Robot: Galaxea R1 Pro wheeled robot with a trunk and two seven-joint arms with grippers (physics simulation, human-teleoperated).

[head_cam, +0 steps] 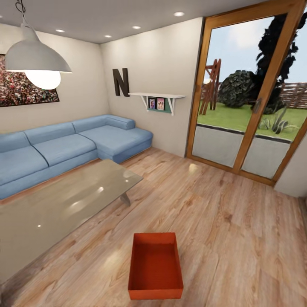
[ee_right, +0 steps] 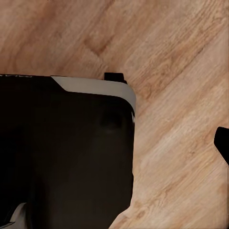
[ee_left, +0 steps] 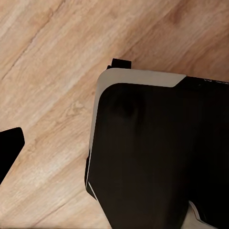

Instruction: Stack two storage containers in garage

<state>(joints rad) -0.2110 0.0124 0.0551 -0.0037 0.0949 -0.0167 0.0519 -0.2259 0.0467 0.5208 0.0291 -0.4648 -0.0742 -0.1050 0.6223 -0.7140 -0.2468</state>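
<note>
One storage container (head_cam: 155, 266) sits on the light wood plank floor (head_cam: 238, 238) of the living room, straight ahead of the robot and low in the head view, open side up, orange-red, with nothing inside it that I can see. Just beyond it and off to the left stands a glass-topped coffee table (head_cam: 59, 204), close to the bin but not touching it. Behind the table the blue corner sofa (head_cam: 64, 145) runs along the wall, a white pendant lamp (head_cam: 36, 57) hangs over it, and a picture (head_cam: 23, 87) is on the wall at far left. A dark letter N (head_cam: 121, 82) and a small white shelf (head_cam: 158, 100) are fixed to the far wall (a couple of little framed things are below the shelf board, between its brackets). To the right are the wood-framed glass doors (head_cam: 251, 94), with a lawn and shrubs outside.

In both wrist views I look down on the same plank floor and on a big black body part of the robot with a pale grey edge (ee_left: 152, 157) (ee_right: 67, 152). A small black tip juts in at the edge of each wrist view (ee_left: 8, 148) (ee_right: 223, 143), probably a finger, though it is too cropped to be sure. So for both the left and right grippers I cannot tell how wide the jaws stand or whether they grasp anything. The floor under them is bare wood, and where the bin lies relative to either gripper I cannot tell.
</note>
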